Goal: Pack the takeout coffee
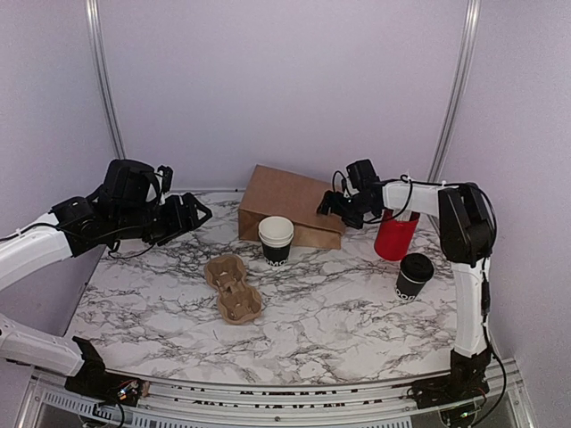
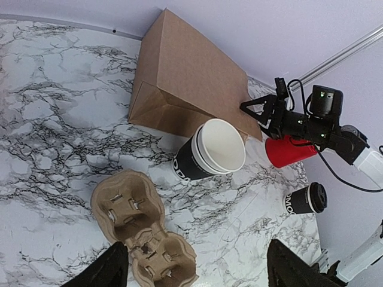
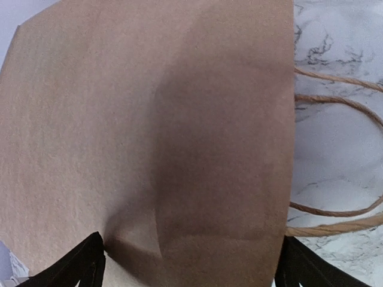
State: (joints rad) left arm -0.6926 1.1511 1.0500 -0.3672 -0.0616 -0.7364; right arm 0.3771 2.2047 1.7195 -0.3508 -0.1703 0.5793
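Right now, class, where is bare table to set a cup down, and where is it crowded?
Bare: near marble between cup carrier and lidded coffee; left strip beside the carrier. Crowded: the back, around paper bag, lidless cup, red cylinder.

White links, black joint housings on left arm (image 1: 31, 248) and right arm (image 1: 470, 299). Black bases. Thin black cables along both. Green lights on right wrist (image 2: 323, 103). Fingers (image 3: 72, 266) black, tapered.

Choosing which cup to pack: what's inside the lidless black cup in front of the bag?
Only the white inner wall shows inside the lidless black cup, and nothing pokes above its rim. The bottom is hidden at this angle, so I can't confirm it's empty.
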